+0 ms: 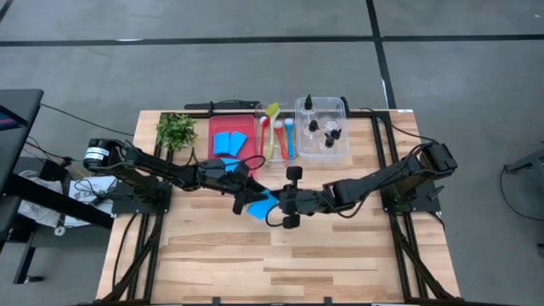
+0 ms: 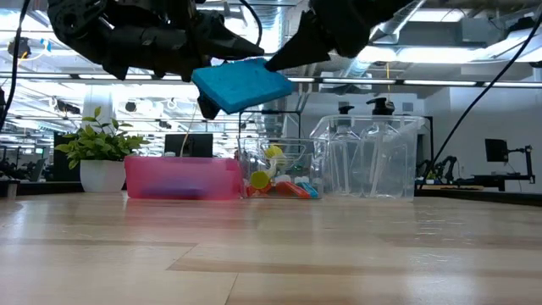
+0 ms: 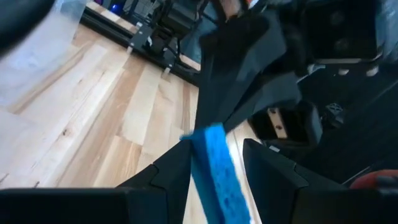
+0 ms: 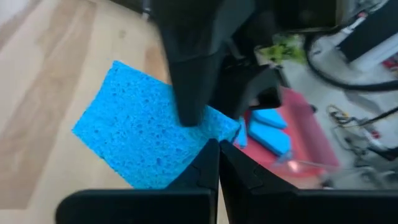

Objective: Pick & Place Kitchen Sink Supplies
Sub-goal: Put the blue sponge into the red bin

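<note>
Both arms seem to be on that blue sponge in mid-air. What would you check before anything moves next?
1. Sponge off the table: ok, it hangs above the wood in the low view.
2. Left claw around it: ok, a finger on each side of its edge.
3. Right claw pinching a corner: ok, shut at the sponge's edge.
4. Which claw bears the weight: cannot tell.
5. Room in the red tray: cannot tell; at least three sponges already lie there.
6. Table below free of items: ok.
</note>
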`<state>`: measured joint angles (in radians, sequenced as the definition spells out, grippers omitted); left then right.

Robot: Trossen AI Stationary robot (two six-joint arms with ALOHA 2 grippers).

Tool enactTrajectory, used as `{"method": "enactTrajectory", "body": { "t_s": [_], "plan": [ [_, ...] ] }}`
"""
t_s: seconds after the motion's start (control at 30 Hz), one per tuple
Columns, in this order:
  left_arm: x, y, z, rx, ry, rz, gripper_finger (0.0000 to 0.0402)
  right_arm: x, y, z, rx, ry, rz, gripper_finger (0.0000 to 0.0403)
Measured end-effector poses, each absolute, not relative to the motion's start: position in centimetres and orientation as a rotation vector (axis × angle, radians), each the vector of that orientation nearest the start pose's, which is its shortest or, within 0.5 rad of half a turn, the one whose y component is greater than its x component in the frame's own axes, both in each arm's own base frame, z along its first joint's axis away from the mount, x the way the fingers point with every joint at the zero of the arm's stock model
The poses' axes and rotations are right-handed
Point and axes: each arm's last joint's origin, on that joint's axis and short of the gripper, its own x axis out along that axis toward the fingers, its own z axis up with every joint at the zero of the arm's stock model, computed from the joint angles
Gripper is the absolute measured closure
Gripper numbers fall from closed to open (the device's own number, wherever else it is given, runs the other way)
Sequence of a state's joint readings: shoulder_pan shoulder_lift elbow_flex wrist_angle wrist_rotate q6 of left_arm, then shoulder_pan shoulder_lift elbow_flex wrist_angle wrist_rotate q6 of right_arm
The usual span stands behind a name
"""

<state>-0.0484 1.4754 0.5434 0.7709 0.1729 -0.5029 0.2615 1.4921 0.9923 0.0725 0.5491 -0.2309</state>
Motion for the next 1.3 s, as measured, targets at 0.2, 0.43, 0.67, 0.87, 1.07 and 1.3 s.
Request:
{"method": "enactTrajectory", "body": {
  "t_s": [0.2, 0.43, 0.67, 0.87, 1.07, 1.3],
  "plan": [
    [28.3, -1.9, 18.7, -0.487, 0.245, -0.173, 0.0254, 32.0, 7.2, 27.2, -0.453, 0.431, -0.307, 0.0403],
    [28.3, -1.4, 18.6, -0.480, 0.244, -0.157, 0.0256, 32.0, 7.1, 27.2, -0.460, 0.438, -0.326, 0.0403],
    [28.3, -1.2, 18.5, -0.481, 0.257, -0.147, 0.0308, 32.0, 7.1, 27.2, -0.460, 0.438, -0.326, 0.0403],
    [28.3, -0.8, 18.5, -0.483, 0.256, -0.131, 0.0377, 32.0, 7.2, 27.2, -0.475, 0.440, -0.322, 0.0386],
    [28.3, -0.6, 18.5, -0.483, 0.255, -0.124, 0.0375, 31.7, 8.0, 27.0, -0.505, 0.458, -0.303, 0.0316],
    [28.3, -0.4, 18.5, -0.442, 0.249, -0.121, 0.0379, 30.2, 9.7, 27.4, -0.593, 0.482, -0.403, 0.0240]
  ]
}}
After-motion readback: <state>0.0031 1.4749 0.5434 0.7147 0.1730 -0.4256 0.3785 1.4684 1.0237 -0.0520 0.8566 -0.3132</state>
